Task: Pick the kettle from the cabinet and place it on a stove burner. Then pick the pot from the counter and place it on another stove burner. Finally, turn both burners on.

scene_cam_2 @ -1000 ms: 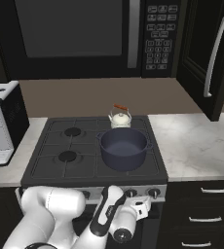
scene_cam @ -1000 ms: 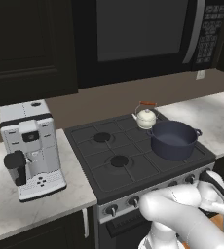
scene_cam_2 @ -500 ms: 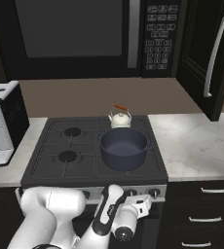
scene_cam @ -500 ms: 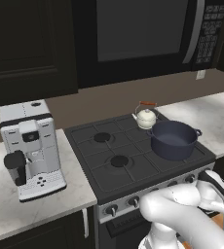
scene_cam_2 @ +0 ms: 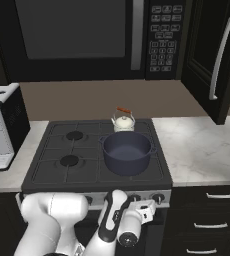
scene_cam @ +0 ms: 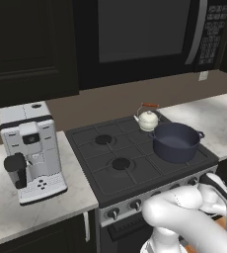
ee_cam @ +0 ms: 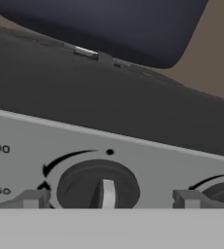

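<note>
Hand view: knob (ee_cam: pixel 98 187) between open hand's fingertips (ee_cam: pixel 32 198).

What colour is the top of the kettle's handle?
Orange-red, on the cream-white kettle; clearest in the right base view.

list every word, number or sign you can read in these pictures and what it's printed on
"400": on the silver stove control panel, at the left edge of the hand view, upper left of the dark knob.
"450": same panel, just below it, left of the knob.
Curved black arrow and a dot: a sign around the knob's top.
Microwave keypad: white button markings, too small to read.
Coffee machine: no readable label.
</note>
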